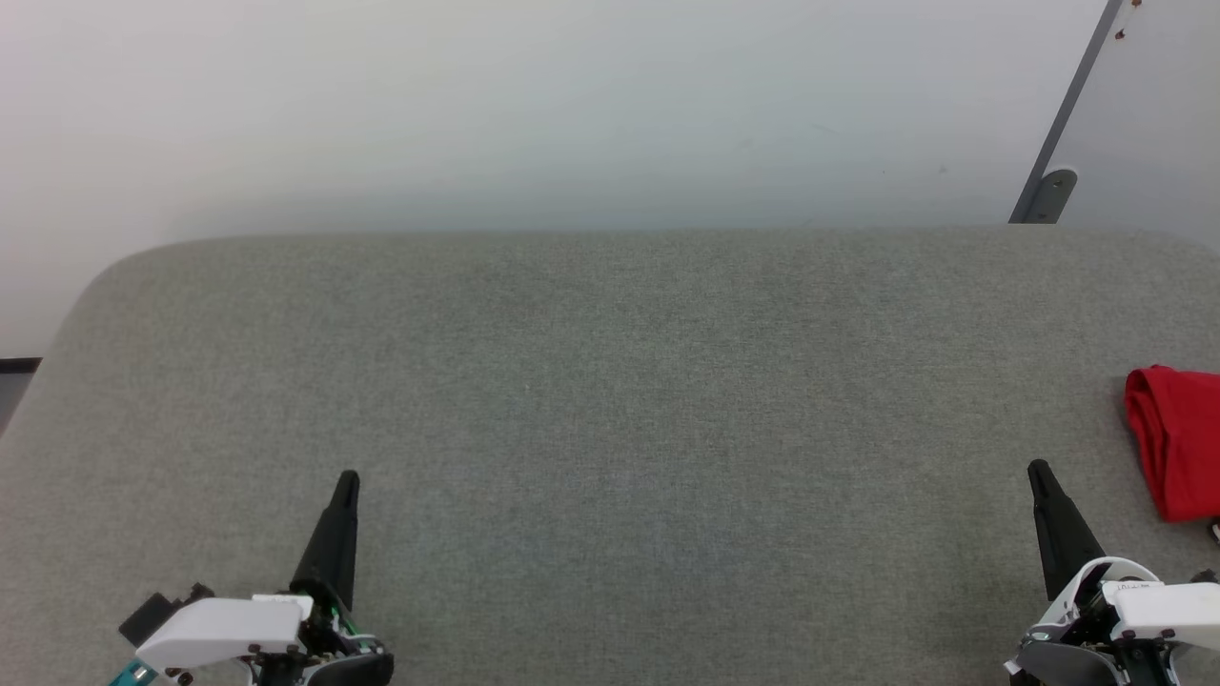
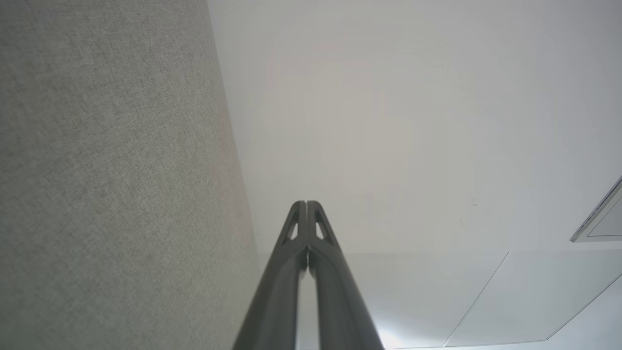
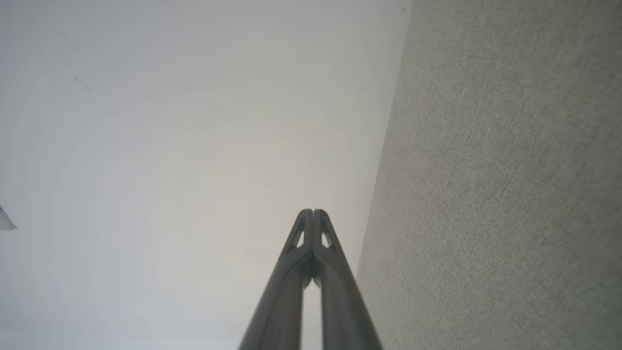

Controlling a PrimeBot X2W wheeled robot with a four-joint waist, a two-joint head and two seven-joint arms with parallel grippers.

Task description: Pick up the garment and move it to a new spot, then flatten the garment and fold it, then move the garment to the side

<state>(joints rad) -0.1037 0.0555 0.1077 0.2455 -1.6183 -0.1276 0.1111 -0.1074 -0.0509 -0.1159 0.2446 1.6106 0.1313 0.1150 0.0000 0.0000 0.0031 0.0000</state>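
Pointing across grey fabric worktop (image 1: 610, 400): left tool (image 1: 348, 478) and right tool (image 1: 1037, 469), both clenched, empty. Bunched red garment (image 1: 1177, 443) lies near right tool, apart.

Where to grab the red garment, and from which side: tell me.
Probably the rounded, layered fold along the left edge of the garment: it looks thick and rolled on the grey surface, giving a ridge to pinch. Come from its left with the right gripper, the nearer one, after opening its shut jaws. The garment's right part is cut off in the head view.
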